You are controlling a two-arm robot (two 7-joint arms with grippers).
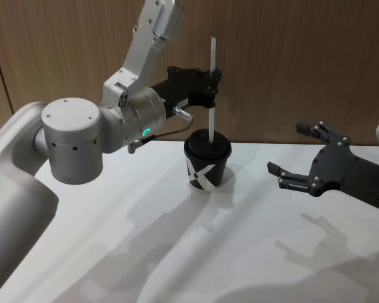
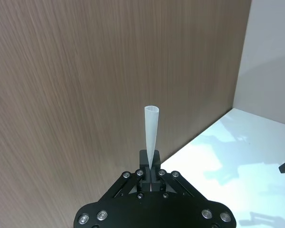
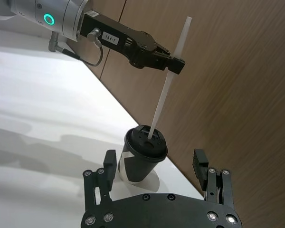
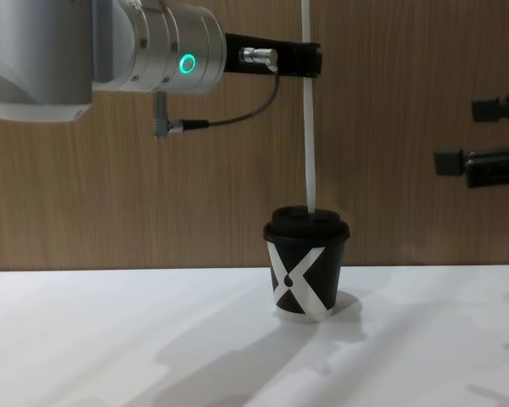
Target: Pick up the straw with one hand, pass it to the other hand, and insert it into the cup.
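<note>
**One straw at the lid, not yet seated**

Risks first. The straw (image 1: 211, 123) stands near upright with its lower end on the domed lid (image 4: 307, 222) of the cup (image 1: 207, 165). Whether the tip has entered the lid's opening I cannot tell; it may only be resting on top.
- If the tip is off the hole, pushing down would likely bow or kink the thin tube.
- It could also slide up through the fingers.
- The cup is light and stands free on the bench (image 1: 114, 214). A sideways load from the straw could tip or shove it.
- Letting go too early would leave the straw leaning or toppling out.

Pose. The left arm reaches in from the left, wrist level, well above the cup. The left end effector (image 1: 213, 88) is clamped on the straw's upper part, with a short length standing above the fingers. The right end effector (image 1: 287, 151) hangs idle off to the right, spread wide and holding nothing.
</note>
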